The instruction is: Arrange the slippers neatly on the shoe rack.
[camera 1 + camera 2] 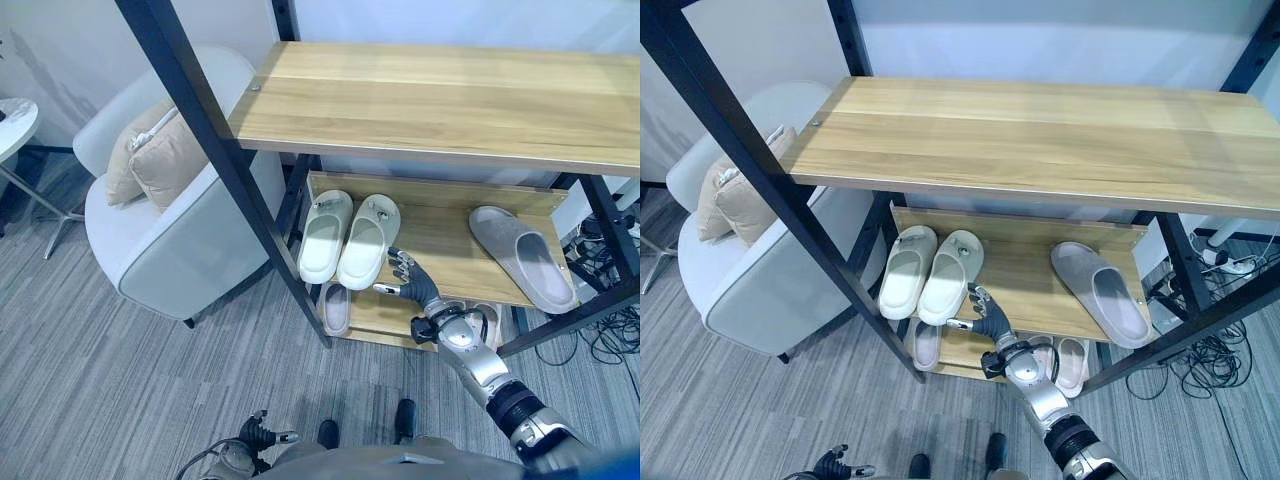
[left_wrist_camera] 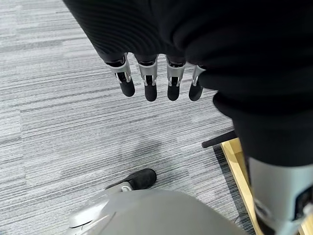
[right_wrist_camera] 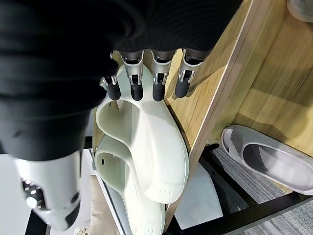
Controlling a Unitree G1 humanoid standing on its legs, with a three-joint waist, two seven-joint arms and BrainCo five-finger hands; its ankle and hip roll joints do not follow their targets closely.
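A pair of white slippers (image 1: 345, 238) is set side by side at the left end of the shoe rack's middle shelf (image 1: 440, 240); a grey slipper (image 1: 522, 256) lies at its right end. The right hand (image 1: 412, 280) is held just beside the pair, fingers (image 3: 158, 88) relaxed and empty. The left hand (image 1: 257, 433) is seen low over the carpet (image 2: 58, 127), its fingers (image 2: 149, 87) relaxed, nothing held.

Pale cream moulded slippers (image 1: 345, 238), paired. Single grey moulded slipper (image 1: 524, 256). Light wood-grain shelf boards (image 1: 440, 100) on a black metal frame (image 1: 215, 150). Off-white upholstered armchair (image 1: 175, 240) with beige cushions (image 1: 160, 155). Grey striped carpet floor (image 1: 110, 380).
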